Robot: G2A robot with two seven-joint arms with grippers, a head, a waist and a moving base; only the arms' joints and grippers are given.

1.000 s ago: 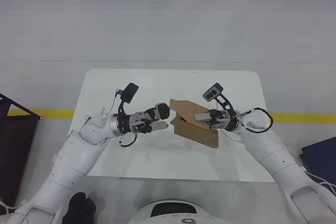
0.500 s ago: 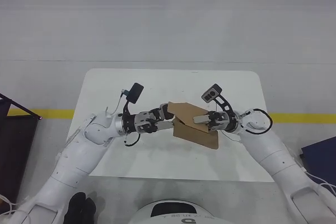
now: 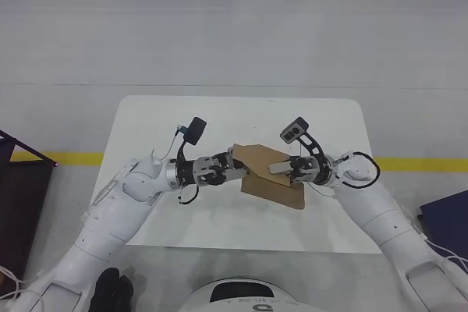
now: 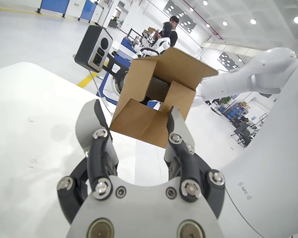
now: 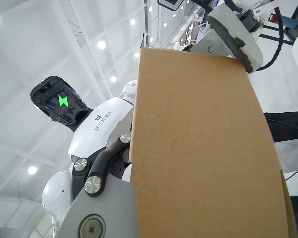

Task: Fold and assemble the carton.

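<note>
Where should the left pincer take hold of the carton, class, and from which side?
Likely the flap nearest the left pincer at the carton's open end, coming end-on from the robot's left. It juts flat toward that open pincer, free edge between the fingers; the right pincer holds the opposite end.

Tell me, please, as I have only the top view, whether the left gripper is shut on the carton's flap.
Observer: No, the left gripper is open, its fingers either side of the carton's lower flap.
Operator: Thank you. Is that end of the carton closed?
Observer: No, it is open: the top flap stands raised and one side flap is turned inward.
Operator: And the other arm?
Observer: The right gripper is shut on a plain side panel.
</note>
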